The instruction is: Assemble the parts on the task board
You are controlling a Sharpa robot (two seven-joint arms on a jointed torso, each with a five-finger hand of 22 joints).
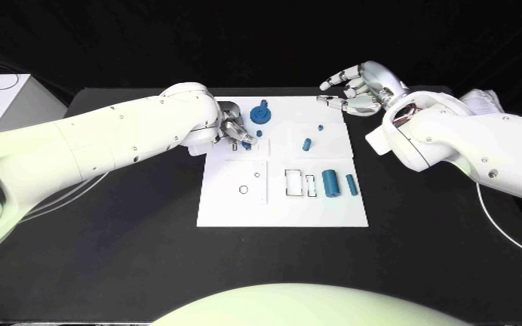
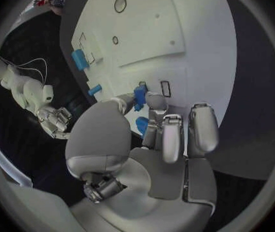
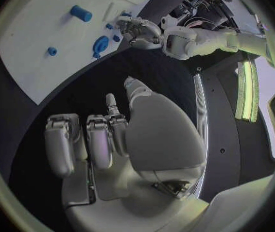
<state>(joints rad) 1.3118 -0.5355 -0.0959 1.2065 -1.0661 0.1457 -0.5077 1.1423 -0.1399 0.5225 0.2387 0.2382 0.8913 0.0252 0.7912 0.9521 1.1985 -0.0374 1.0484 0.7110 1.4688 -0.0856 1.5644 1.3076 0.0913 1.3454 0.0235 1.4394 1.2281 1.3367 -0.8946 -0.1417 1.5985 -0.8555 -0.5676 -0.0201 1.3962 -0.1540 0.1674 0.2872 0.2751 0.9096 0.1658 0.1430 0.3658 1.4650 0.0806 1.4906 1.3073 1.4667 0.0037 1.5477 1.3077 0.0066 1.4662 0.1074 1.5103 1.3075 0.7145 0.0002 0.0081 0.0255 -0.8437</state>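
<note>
White task board [image 1: 280, 213] mid-counter: gear [image 1: 260, 113] and pegs seated, two blue cylinders [image 1: 330, 183] loose, slots unfilled. Left hand [image 1: 231, 133] pinches a small blue part [image 2: 139, 94] over board. Right hand [image 1: 361, 87] spread, idle.

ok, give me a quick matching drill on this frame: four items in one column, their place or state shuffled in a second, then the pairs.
Items
1. left hand
2. right hand
3. large blue cylinder
4. blue gear-shaped part

Place or state
A. lying on the task board, on the robot's right side of it
B. off the board, above the black table, holding nothing
C. at the board's far edge
D. over the board, fingers pinching a small blue part

Pairs: 1-D, 2-B, 3-A, 4-C
</note>
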